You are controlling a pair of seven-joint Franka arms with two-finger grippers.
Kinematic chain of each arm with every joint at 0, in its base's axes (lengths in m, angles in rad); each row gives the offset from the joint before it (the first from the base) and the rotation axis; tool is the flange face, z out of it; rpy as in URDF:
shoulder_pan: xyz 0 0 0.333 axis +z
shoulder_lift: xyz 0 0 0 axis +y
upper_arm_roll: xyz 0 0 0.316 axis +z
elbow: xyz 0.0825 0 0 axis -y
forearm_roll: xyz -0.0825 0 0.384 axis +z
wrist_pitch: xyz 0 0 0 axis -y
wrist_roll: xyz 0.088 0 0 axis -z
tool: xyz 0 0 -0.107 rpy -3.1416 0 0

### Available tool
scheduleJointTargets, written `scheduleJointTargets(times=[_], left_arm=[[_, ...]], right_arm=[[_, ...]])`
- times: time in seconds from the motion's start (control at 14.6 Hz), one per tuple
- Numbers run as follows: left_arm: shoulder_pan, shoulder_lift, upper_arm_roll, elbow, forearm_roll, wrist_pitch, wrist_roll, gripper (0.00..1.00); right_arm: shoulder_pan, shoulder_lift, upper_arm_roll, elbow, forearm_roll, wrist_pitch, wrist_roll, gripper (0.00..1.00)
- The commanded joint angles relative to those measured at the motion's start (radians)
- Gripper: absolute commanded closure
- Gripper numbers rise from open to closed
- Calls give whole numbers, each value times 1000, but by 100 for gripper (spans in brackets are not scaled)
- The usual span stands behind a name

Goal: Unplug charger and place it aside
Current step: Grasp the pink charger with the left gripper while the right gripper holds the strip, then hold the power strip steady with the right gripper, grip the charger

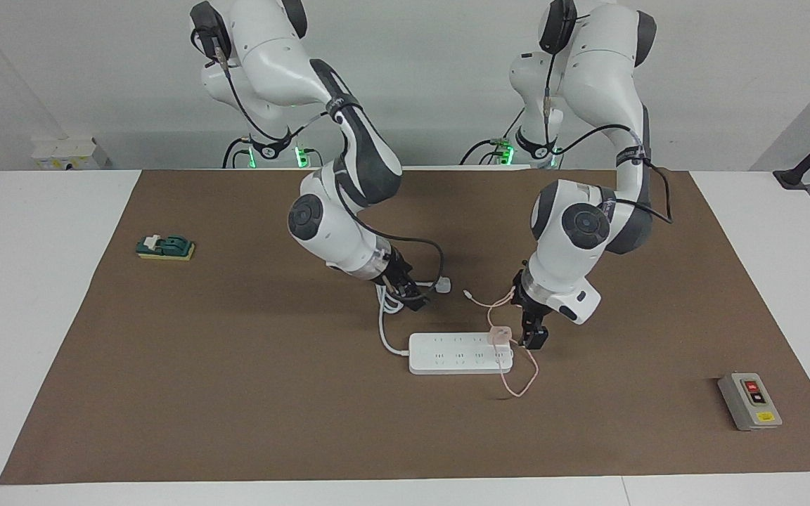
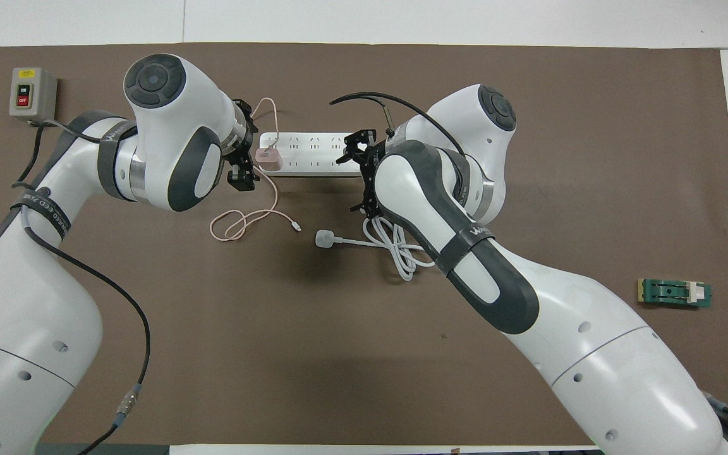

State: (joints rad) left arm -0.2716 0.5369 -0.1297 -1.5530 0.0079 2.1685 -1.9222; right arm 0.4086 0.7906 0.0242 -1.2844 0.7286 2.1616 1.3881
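Observation:
The pale pink charger [image 1: 499, 334] sits plugged into the white power strip [image 1: 447, 353], at the strip's end toward the left arm. Its thin pink cable [image 1: 517, 386] loops on the mat on both sides of the strip. My left gripper [image 1: 533, 336] is low beside the charger, open, not holding it; in the overhead view my left gripper [image 2: 242, 155] stands next to the charger [image 2: 267, 158]. My right gripper [image 1: 412, 295] is open, low over the white cord near the strip's other end [image 2: 313, 164]; the overhead view shows my right gripper [image 2: 357, 172] there too.
A white three-pin plug [image 1: 442, 284] with a coiled thick cord [image 2: 402, 253] lies nearer the robots than the strip. A grey switch box [image 1: 749, 400] sits toward the left arm's end of the table. A green switch [image 1: 164, 247] sits toward the right arm's end.

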Motion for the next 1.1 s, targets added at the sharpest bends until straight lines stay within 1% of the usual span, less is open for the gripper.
scheduleJointTargets(times=[0.0,0.21,0.27,0.34,0.41,0.48,0.62,0.82,0.96,1.03], left_arm=[[-29,0,18,-15,15,25,-20,0],[-34,-3,18,-33,17,40,-21,0],[-38,-5,19,-42,17,48,-23,0],[-44,-9,19,-58,17,59,-23,6],[-44,-11,19,-59,17,56,-23,17],[-44,-11,19,-59,17,57,-23,46],[-44,-11,19,-59,23,57,-21,100],[-44,-11,19,-59,37,59,-21,100],[-44,-11,19,-59,40,62,-21,100],[-44,-11,19,-59,40,63,-21,100]], right_arm=[[-19,93,3,137,14,-29,26,0],[-43,137,11,181,23,-29,28,0],[-44,141,17,183,35,-31,28,0],[-44,147,17,183,51,-34,28,0],[-47,151,17,183,54,-49,26,0],[-57,159,23,183,60,-54,23,0],[-83,174,65,185,66,-75,22,0],[-85,174,68,184,66,-78,9,0],[-79,177,56,189,51,-77,-27,0],[-82,191,54,218,42,-78,-30,0]])
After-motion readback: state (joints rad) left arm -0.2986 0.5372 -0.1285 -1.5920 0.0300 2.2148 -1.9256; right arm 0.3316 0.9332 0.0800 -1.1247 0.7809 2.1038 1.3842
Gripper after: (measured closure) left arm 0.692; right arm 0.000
